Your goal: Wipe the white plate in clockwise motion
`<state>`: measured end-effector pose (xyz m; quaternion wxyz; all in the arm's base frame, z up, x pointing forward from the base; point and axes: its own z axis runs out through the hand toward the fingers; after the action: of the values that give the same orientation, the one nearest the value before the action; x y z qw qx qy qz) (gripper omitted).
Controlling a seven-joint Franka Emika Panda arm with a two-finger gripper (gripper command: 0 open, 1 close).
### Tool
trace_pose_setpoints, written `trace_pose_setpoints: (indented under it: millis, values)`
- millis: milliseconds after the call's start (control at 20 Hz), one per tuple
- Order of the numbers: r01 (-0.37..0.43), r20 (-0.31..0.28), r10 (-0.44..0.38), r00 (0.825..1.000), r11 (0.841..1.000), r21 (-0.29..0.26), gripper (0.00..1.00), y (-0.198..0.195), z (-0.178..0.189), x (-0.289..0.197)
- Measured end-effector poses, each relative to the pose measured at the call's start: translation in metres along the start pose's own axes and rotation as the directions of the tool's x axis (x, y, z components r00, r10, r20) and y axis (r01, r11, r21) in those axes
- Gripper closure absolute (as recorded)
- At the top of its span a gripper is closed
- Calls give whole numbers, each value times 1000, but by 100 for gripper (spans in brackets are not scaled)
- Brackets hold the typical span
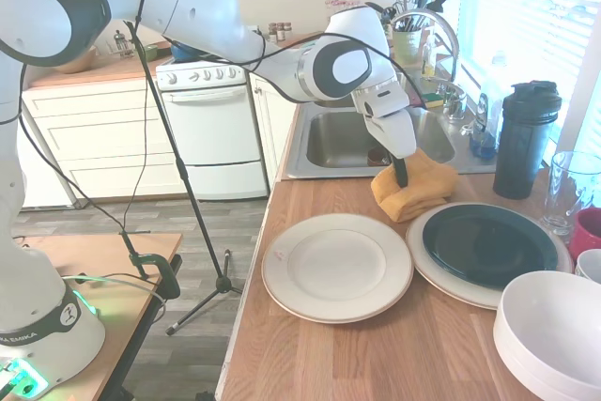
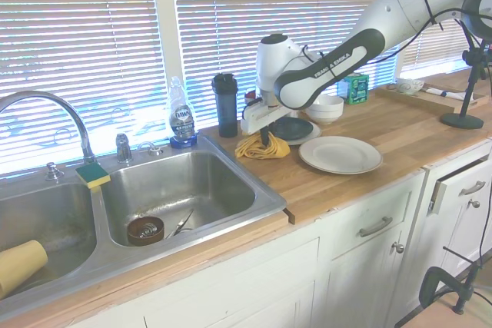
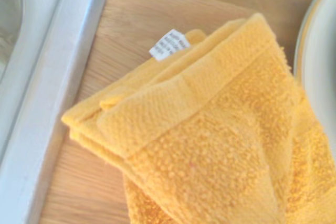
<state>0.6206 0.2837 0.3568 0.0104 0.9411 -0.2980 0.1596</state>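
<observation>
Gripper (image 1: 401,174) down on the folded towel (image 1: 414,191) near the sink (image 1: 329,143); pinched or loose, cannot tell. Plate (image 1: 337,267) bare nearby, awaiting wiping once cloth is lifted.

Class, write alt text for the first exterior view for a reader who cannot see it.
A white robot arm lowers its pincer onto a folded yellow towel beside the sink. An empty white plate sits in front on the wooden counter, next to a black plate.
</observation>
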Motion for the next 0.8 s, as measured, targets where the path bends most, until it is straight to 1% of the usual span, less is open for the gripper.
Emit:
trace_pose_setpoints:
  millis: [150,300,600,800]
  values:
    - [-37,21,37,999,999,6,100,4,-10,6]
    - [-79,34,78,996,997,23,100,9,-30,17]
    - [-117,26,116,993,991,63,100,19,-96,31]
    - [-140,38,138,990,989,57,100,39,-133,30]
